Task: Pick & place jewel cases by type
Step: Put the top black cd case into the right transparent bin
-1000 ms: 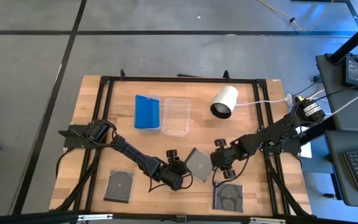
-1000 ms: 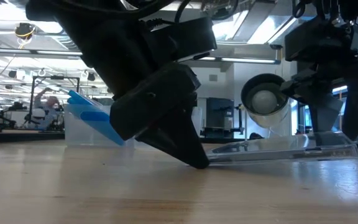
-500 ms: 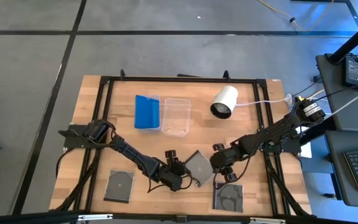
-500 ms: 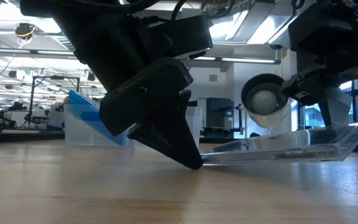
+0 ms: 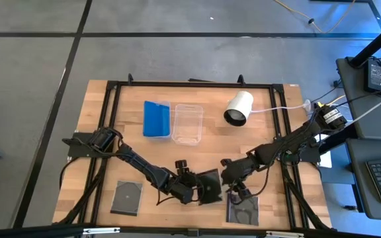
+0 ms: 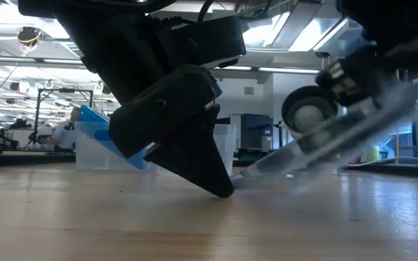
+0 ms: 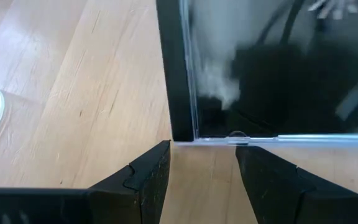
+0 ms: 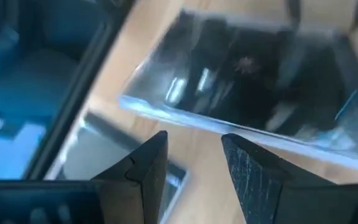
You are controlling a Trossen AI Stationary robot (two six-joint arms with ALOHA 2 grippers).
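Observation:
A dark jewel case (image 5: 210,185) stands slanted between my two grippers near the table's front middle. Its low edge is on the wood and its other edge (image 6: 405,101) is raised. My left gripper (image 5: 197,190) is open at the low edge, and my right gripper (image 5: 230,177) is open at the raised side. Two more dark cases lie flat, one (image 5: 126,197) at the front left and one (image 5: 243,210) at the front right. A blue case (image 5: 156,119) leans inside a clear tub at the back. My left gripper meets the case's low corner (image 7: 185,138) with its open fingertips (image 6: 223,188), slanting down from the table's left. Nothing is pinched; that edge stays on the table against them. My right gripper has the raised edge (image 8: 185,121) just ahead of its open fingertips (image 8: 232,140). Nothing is between the fingers, and blur hides whether they touch it.
An empty clear tub (image 5: 188,123) stands beside the tub with the blue case. A white cylinder (image 5: 239,108) with a dark end lies at the back right. A black frame (image 5: 111,132) runs round the table's edges.
The dark case has tipped from almost flat to a steep slant: its right side rose while its left edge stayed on the table at my left gripper. My right gripper has gone up a little and tipped, moving with the rising edge.

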